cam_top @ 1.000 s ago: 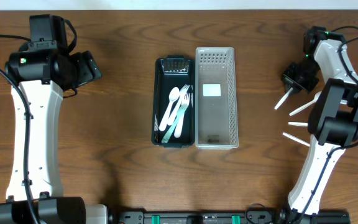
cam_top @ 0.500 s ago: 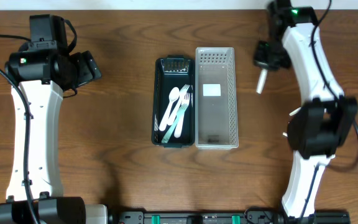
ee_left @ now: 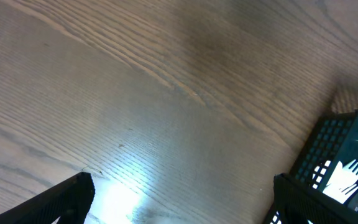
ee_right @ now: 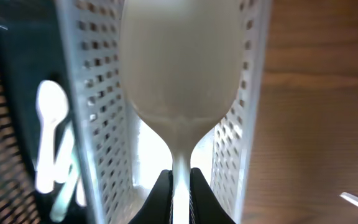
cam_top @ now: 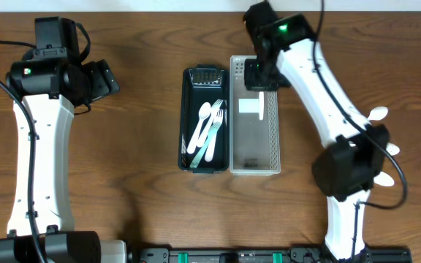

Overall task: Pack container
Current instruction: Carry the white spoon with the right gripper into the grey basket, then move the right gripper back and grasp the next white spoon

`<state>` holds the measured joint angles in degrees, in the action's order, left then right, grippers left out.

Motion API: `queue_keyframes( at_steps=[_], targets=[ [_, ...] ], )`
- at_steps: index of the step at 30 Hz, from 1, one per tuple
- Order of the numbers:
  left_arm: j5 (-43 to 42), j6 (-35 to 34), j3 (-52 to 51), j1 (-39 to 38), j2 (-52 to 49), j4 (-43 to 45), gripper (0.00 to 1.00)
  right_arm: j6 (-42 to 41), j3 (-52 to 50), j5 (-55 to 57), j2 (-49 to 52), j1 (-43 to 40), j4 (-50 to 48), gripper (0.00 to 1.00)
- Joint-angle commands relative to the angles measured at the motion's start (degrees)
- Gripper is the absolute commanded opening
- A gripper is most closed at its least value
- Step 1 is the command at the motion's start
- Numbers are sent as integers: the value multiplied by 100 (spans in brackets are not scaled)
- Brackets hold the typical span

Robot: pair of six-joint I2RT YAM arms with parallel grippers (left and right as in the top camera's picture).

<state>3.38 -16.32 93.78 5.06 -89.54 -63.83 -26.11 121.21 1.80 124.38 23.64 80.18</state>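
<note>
Bin [cam_top: 275, 135]: no cutlery in yet; R gripper [cam_top: 260, 80] clamped on spoon [ee_right: 179, 74] above it; L gripper [cam_top: 105, 79] open, idle; more utensils [cam_top: 378, 113] on table.

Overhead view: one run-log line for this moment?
right gripper: shut on white spoon, above clear basket | left gripper: open | dark tray: holds cutlery

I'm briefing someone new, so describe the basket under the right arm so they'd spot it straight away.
At the middle of the wooden table two long containers sit side by side. The basket is the right-hand one, beneath the right gripper. Unlike the dark tray beside it, which holds white cutlery, it is pale grey with perforated walls.
</note>
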Motion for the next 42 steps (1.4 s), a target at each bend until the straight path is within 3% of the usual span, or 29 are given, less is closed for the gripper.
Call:
queue_keyframes(
  at_steps=[1, 9, 12, 16, 20, 26, 29, 34, 38, 42],
  targets=[
    [11, -4, -55, 17, -48, 0, 94, -125, -111, -122, 341, 70, 11, 1],
    [11, -4, -55, 17, -48, 2, 94, 28, -122, -219, 981, 90, -4, 3],
    [11, -7, -55, 17, -48, 0, 94, 92, -122, -251, 1038, 94, -2, 17],
    [11, -7, -55, 17, -48, 0, 94, 92, -122, -251, 1036, 98, -68, 23],
    [11, -7, -55, 17, -48, 2, 94, 151, -81, -251, 1014, 92, -68, 23],
    [13, -4, -55, 17, -48, 2, 94, 452, 1056, 61, 479, -127, 426, 30],
    [13, -4, -55, 17, -48, 2, 94, 328, 1679, 236, -26, -566, 573, 45],
    [13, -4, -55, 17, -48, 2, 94, -326, 1904, 269, -870, -1974, 811, 51],
    [13, -4, -55, 17, -48, 2, 94, -1115, 1860, 223, -918, -3215, 1333, 72],
    [13, -4, -55, 17, -48, 2, 94, -1615, 1366, 223, -748, -4074, 1394, 76]
  ],
)
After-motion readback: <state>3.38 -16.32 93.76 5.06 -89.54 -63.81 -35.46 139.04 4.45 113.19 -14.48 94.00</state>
